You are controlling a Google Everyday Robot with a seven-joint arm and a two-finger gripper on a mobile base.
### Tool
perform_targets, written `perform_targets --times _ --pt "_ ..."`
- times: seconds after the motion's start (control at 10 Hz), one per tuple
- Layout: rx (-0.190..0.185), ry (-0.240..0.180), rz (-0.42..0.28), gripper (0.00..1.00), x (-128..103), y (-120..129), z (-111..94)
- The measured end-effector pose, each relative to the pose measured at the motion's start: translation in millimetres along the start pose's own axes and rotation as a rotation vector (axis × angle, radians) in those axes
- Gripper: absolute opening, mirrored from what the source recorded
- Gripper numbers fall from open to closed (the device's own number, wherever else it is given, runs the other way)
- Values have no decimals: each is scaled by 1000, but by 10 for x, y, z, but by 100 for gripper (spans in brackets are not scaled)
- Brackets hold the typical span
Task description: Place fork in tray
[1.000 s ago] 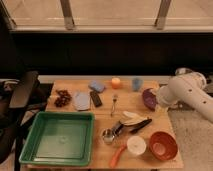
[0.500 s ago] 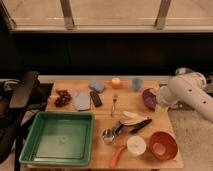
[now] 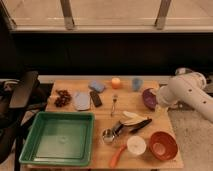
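The slim silver fork (image 3: 114, 105) lies on the wooden table near its middle, pointing front to back, just right of a black bar-shaped item (image 3: 95, 98). The large green tray (image 3: 31, 136) sits empty at the table's front left corner. My white arm reaches in from the right, and the gripper (image 3: 160, 108) hangs at its lower end over the table's right edge, next to a purple bowl (image 3: 148, 98). It is well to the right of the fork and far from the tray. Nothing shows in it.
A reddish-orange bowl (image 3: 163, 145), a white cup (image 3: 136, 145), an orange utensil (image 3: 117, 155), a black-handled scoop (image 3: 108, 135) and a knife (image 3: 140, 125) crowd the front right. Cups (image 3: 116, 83), a blue sponge (image 3: 96, 86), a grey plate (image 3: 82, 100) and dark fruit (image 3: 62, 97) sit behind.
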Motion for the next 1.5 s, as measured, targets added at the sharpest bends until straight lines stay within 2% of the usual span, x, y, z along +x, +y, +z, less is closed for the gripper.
perform_targets --times 0.8,1.0,1.2,1.3,1.5 --pt "0 0 0 80 0 1 2" --pt "-4 3 -21 80 -2 3 -1" --pt "-2 17 -164 80 -201 -75 38" --pt "-1 21 -213 80 -305 -107 65" --pt "-3 18 -348 80 -712 -216 178"
